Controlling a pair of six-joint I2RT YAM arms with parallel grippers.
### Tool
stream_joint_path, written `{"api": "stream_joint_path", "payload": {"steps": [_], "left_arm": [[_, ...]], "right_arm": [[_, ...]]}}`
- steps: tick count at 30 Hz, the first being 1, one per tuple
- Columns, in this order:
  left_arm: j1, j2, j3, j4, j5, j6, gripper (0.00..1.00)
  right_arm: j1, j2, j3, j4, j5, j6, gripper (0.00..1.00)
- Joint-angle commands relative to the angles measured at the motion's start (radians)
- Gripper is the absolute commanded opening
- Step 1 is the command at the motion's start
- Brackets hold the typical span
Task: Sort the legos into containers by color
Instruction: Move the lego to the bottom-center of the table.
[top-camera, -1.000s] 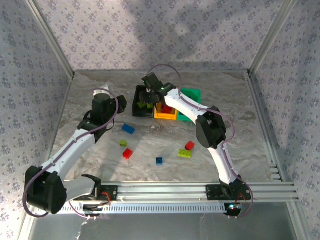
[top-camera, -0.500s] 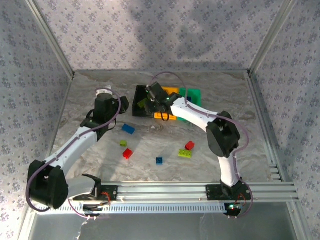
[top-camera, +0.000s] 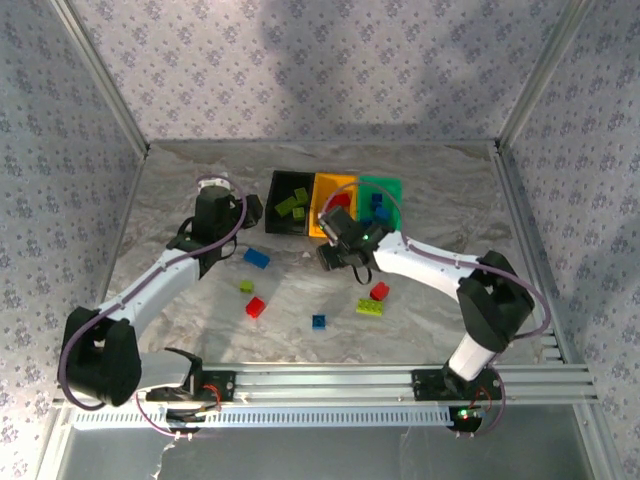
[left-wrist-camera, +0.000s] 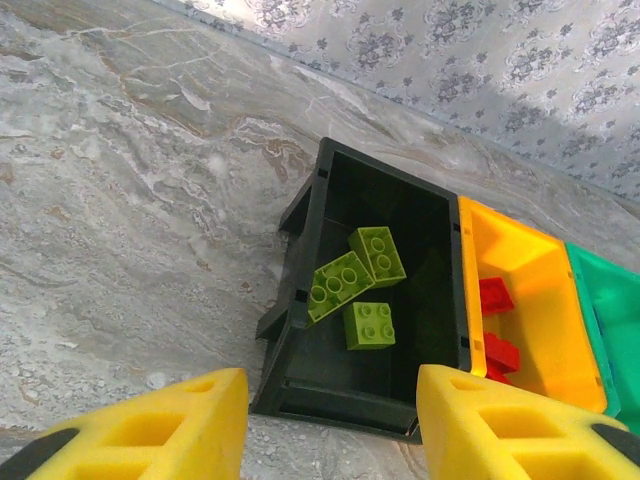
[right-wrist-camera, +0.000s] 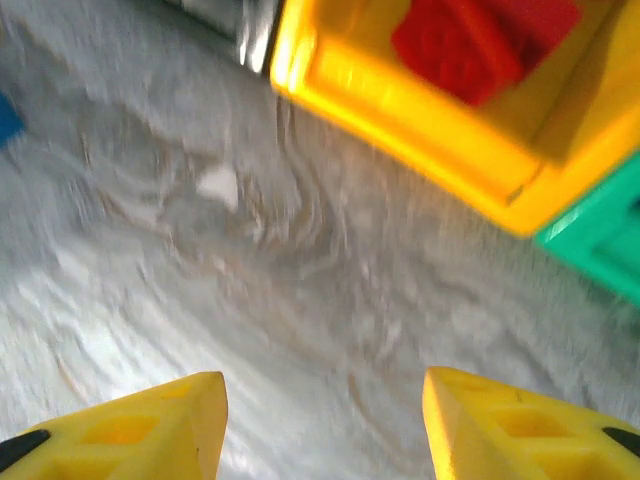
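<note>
Right hand (right-wrist-camera: 322, 388) pulled back, spread, empty; orange-yellow bin (right-wrist-camera: 420, 120) just ahead.

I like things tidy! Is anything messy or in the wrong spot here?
Nothing is broken or mixed up: the black bin holds only lime bricks, the orange-yellow bin red ones. But six bricks lie scattered on the table, not sorted yet, like the blue brick.

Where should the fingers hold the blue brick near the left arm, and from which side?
Probably from straight above: the blue brick lies flat on the table, nothing touching it. Close across its long sides, the narrower span, wrist turned to its slant.
</note>
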Motion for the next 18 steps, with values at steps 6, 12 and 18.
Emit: {"api": "stream_joint_path", "payload": {"steps": [6,12,18], "left_arm": [[-0.002,0.062,0.024,0.109,0.071,-0.052,0.48],[-0.007,0.097,0.045,0.119,0.090,-0.058,0.48],[-0.008,0.112,0.049,0.127,0.098,-0.060,0.48]], "right_arm": [[0.047,-0.251,-0.275,-0.026,0.018,0.165,0.59],[0.075,-0.347,-0.371,-0.124,0.035,0.285,0.61],[0.065,-0.422,-0.497,-0.043,-0.005,0.439,0.65]]}}
